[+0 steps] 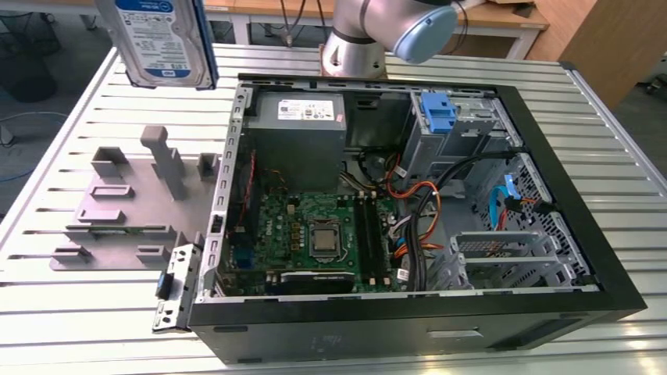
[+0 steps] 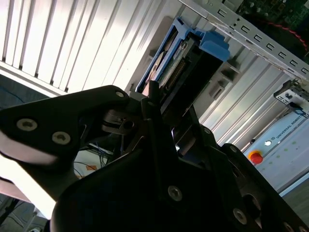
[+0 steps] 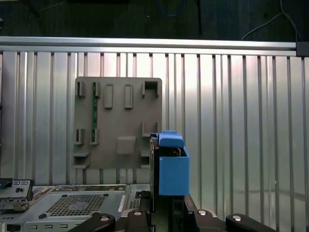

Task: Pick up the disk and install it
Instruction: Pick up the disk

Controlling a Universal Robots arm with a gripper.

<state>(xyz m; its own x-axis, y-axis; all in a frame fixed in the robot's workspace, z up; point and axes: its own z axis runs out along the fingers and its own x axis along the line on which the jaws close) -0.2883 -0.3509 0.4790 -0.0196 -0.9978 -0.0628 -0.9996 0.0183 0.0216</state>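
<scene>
Disk [image 1: 167, 39] hangs in my gripper [image 2: 161, 99], which is clamped shut on it, high above the table [image 1: 73, 320] and just beside the open computer case [image 1: 417, 203]. I judge the carry needs the disk kept square, with its blue rails clear of the case wall. The exterior view shows the case's bays. The second wrist view shows my grip. The first wrist view looks past the disk onto the grey holder [image 3: 118, 123] below.
</scene>
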